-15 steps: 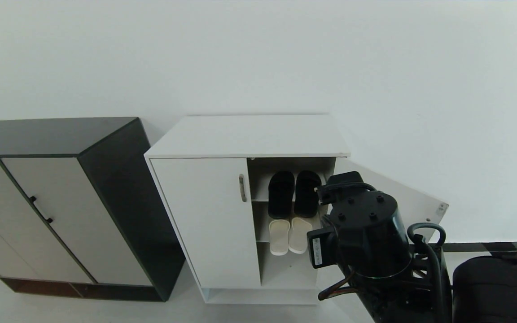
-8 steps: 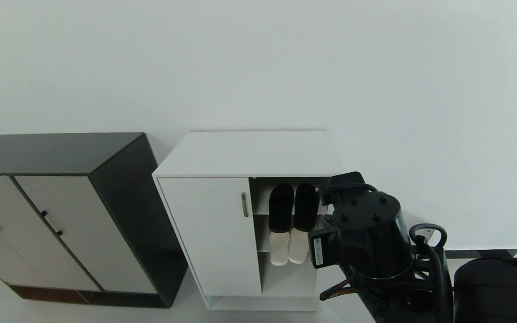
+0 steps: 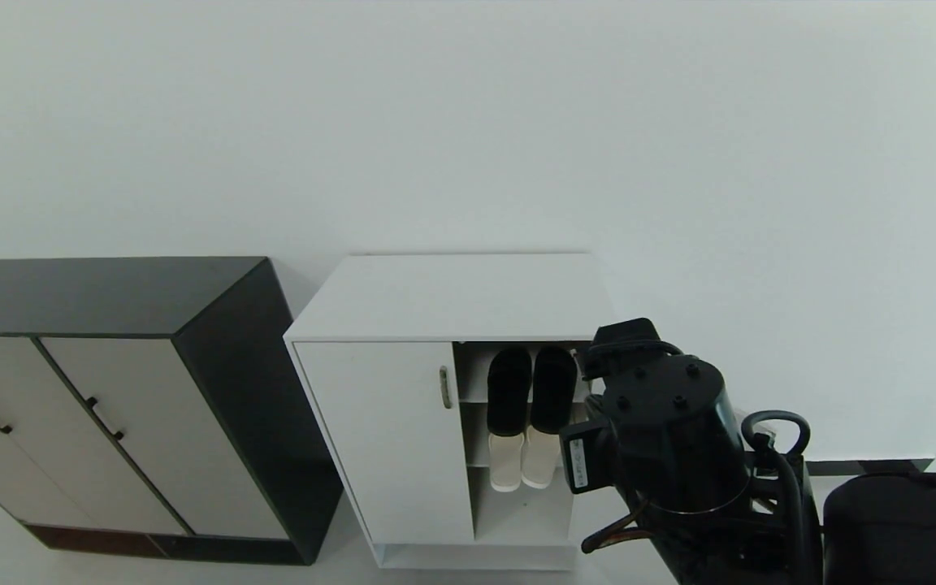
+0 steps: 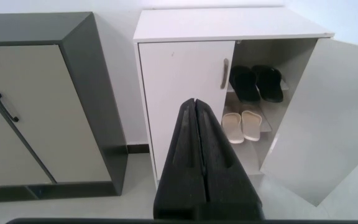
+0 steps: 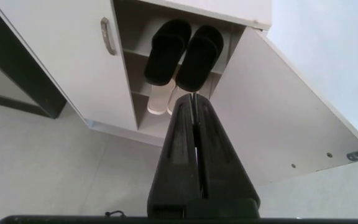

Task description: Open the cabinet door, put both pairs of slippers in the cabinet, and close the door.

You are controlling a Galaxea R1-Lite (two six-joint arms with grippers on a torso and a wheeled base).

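Pale blank wall (image 3: pixel 468 122) behind, pale floor below. Against the wall, white cabinet (image 3: pixel 452 296), beside a dark cabinet (image 3: pixel 224 390) on the robot's left. Left door (image 3: pixel 387 439) shut, with a metal handle (image 3: pixel 444 387) at its inner edge. Right door (image 4: pixel 319 124) swung wide open. Inside, black slippers (image 3: pixel 531 390) side by side on the upper shelf, white slippers (image 3: pixel 523 461) side by side on the shelf just below. Both pairs in place, so only the closing looks left to do.

Left gripper (image 4: pixel 195 102) held well back from the cabinet, facing the shut door, jaws pressed together on nothing. Right gripper (image 5: pixel 194 98) nearer, pointed at the opening between the shelves and the open door, jaws likewise together and empty, touching neither.

Probably a stiff, flat board on hinges, light to swing and without give. Smooth face, so likely slippery under a fingertip. Best handled by pushing rather than pinching: closed jaws brought round behind the free edge, far from the hinges, then pressed on the outer face and carried along the arc. Where its handle sits, cannot tell. Worth watching the slipper ends at the shelf fronts: soft and light, easily nudged if the door catches them. Cannot tell whether any overhang.
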